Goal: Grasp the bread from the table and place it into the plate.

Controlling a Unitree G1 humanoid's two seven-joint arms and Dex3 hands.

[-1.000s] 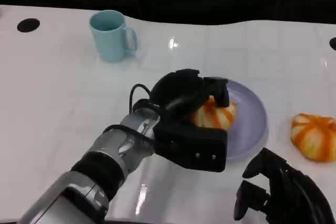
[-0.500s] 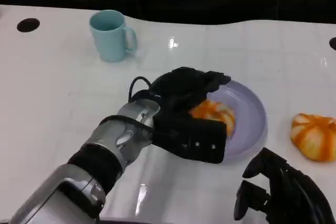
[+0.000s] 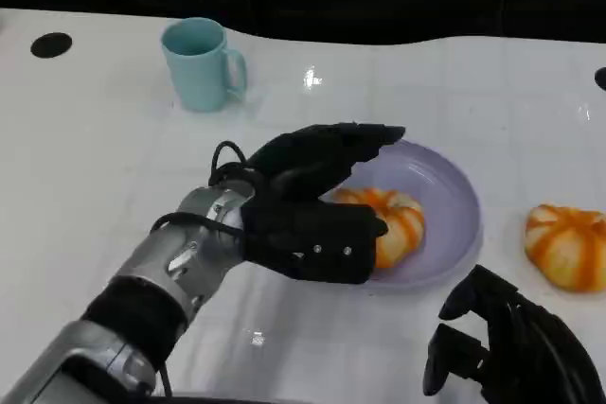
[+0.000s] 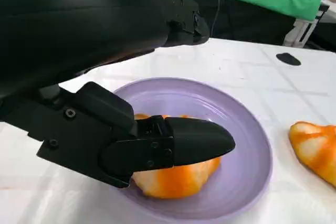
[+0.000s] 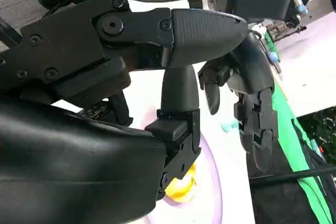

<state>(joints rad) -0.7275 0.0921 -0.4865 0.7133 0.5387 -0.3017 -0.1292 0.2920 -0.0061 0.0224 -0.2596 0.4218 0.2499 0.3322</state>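
Your left hand (image 3: 308,201) has let go and is drawing back with fingers spread, holding nothing, so the bread (image 3: 388,224) now lies in the plate (image 3: 454,205) and you can treat the placement as done.

From the head view we see the left hand (image 3: 317,201) covering the near-left part of the bread (image 3: 388,224) and the left rim of the plate (image 3: 454,196); whether its fingers touch the bread we cannot tell there. In the left wrist view a finger crosses in front of the bread, hiding its upper half. The second bread (image 3: 568,245) is cut by the right edge of the head view. The right hand (image 3: 511,347) is cut off at the bottom corner, and in the right wrist view its shell hides most of the plate.
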